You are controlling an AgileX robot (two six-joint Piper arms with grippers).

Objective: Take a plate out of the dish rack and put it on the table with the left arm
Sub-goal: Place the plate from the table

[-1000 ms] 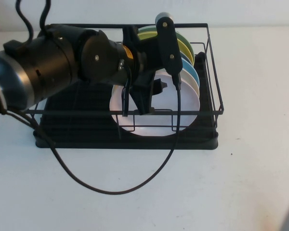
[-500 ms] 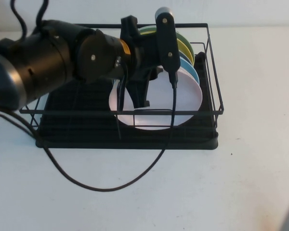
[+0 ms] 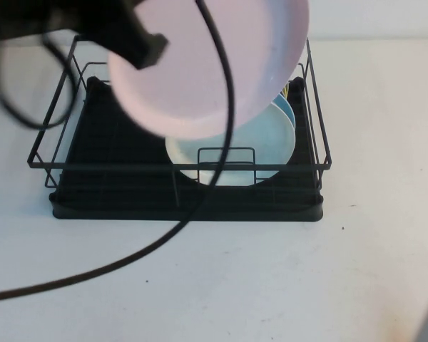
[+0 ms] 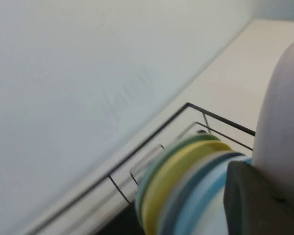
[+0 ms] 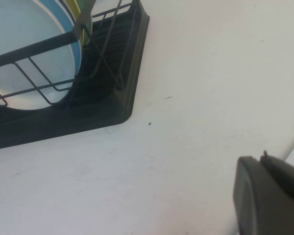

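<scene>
Above the dish rack (image 3: pixel 299 189), left end effector (image 3: pixel 139 43) grips plate (image 3: pixel 200 71); right end effector (image 5: pixel 264 196) aside.

Dish rack (image 3: pixel 178 199): on the table (image 3: pixel 371 271), toward its far side, left of centre.

Plate (image 3: pixel 207 64): held above the rack, clear of the wires, over its right half.

Left gripper (image 3: pixel 139 39): high at upper left, at the plate's left edge, apparently clamped on it; a cable (image 3: pixel 200 214) hangs down in front of the rack.

Remaining plates (image 3: pixel 271 135): on edge in the rack's right half, one behind another.

Right gripper (image 5: pixel 269 196): over bare table, right of the rack, well apart.
</scene>
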